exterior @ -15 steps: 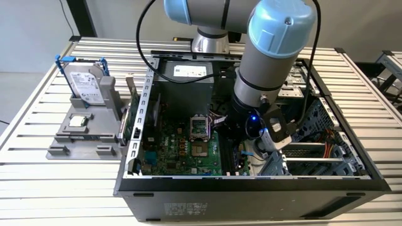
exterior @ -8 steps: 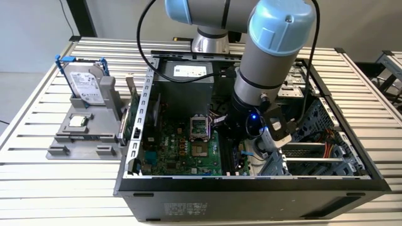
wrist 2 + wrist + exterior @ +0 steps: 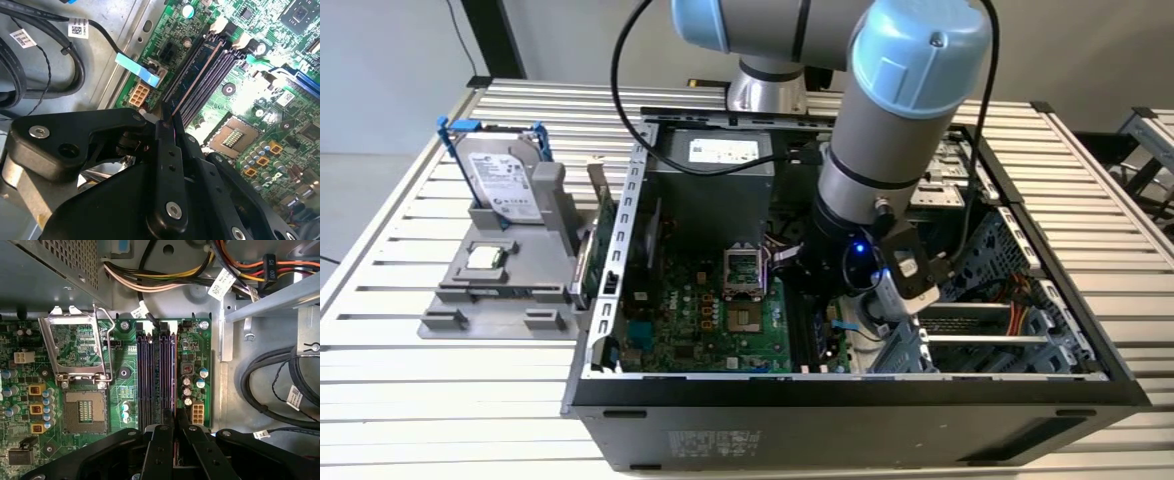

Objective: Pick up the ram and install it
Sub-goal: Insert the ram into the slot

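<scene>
The ram (image 3: 198, 67) is a thin dark stick seen edge-on. It stands over the outermost of the memory slots (image 3: 150, 375) on the green motherboard (image 3: 707, 320), in line with that slot. In the first wrist view the ram (image 3: 174, 380) runs along the slot edge nearest the small white connector. My gripper (image 3: 175, 429) is shut on the ram's middle, black fingers (image 3: 170, 145) pressed on both faces. In the exterior view the arm's wrist (image 3: 854, 250) reaches down inside the open computer case (image 3: 854, 390). Whether the stick is seated in the slot cannot be told.
A processor socket (image 3: 85, 412) with its metal frame (image 3: 75, 345) lifted lies beside the slots. Black cables (image 3: 270, 385) and a drive cage (image 3: 987, 320) crowd the other side. On a grey stand (image 3: 494, 290) outside the case are a hard drive (image 3: 507, 180) and a square chip (image 3: 486, 257).
</scene>
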You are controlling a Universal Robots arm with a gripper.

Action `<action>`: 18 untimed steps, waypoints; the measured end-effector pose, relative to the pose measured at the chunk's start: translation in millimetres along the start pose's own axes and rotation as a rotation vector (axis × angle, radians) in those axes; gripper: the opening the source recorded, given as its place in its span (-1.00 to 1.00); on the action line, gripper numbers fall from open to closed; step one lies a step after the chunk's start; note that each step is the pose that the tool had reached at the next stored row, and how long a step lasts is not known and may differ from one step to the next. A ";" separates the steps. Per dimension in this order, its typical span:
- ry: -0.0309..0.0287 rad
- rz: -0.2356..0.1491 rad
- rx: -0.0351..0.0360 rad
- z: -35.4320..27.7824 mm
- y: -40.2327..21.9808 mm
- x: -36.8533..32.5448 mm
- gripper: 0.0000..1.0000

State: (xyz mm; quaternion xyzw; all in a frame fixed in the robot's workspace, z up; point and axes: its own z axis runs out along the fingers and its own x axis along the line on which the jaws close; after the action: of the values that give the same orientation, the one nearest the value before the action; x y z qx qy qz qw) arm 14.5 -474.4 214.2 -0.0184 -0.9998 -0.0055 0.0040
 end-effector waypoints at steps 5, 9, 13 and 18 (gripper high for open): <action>0.0000 0.000 0.0011 -2.0 0.0 -1.4 -1.00; 0.0002 0.000 0.0021 -9.7 0.4 -1.9 -1.00; -0.0004 0.000 0.0150 -20.2 0.6 -2.0 -1.00; -0.0018 0.000 0.0585 -20.7 1.5 -2.1 -1.00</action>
State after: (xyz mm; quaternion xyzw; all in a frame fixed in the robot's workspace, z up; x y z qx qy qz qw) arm 16.8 -473.2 234.9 -0.0183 -0.9995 0.0238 0.0036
